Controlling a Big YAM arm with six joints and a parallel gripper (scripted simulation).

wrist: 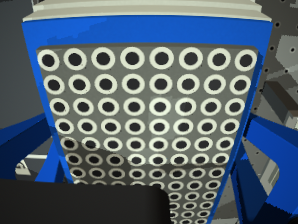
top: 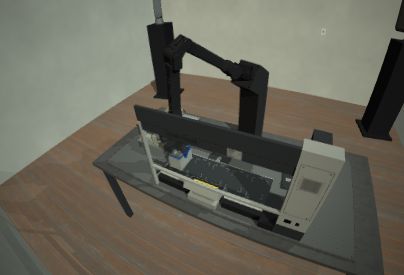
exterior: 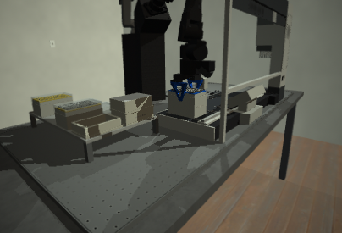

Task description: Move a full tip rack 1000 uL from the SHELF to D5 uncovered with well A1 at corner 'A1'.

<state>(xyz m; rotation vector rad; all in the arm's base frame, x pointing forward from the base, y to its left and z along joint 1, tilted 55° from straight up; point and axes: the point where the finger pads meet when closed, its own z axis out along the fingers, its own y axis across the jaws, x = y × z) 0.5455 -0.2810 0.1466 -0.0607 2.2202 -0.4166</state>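
Observation:
My gripper [exterior: 187, 89] [wrist: 147, 112] is shut on a pale tip rack with a grey top [top: 180, 160] [exterior: 186, 103] [wrist: 132, 32] plate. The blue fingers grip its two long sides. The rack is upright and has no cover. Its round openings show in rows in the wrist view; the dark wrist part hides the near end. It is at the left end of the deck [top: 232, 177] in the top view. Whether its base touches the deck, and its labels, I cannot tell. The shelf [exterior: 95, 136] stands at left in the exterior view.
The shelf bears a yellow-topped rack [exterior: 52, 98], a grey-topped box with a yellow edge [exterior: 78, 113], an open hollow tray-like piece [exterior: 99, 125] and stacked pale blocks [exterior: 129, 108]. A frame post [exterior: 225, 60], dark panel [top: 215, 136] and tall cabinet [top: 312, 191] surround the deck.

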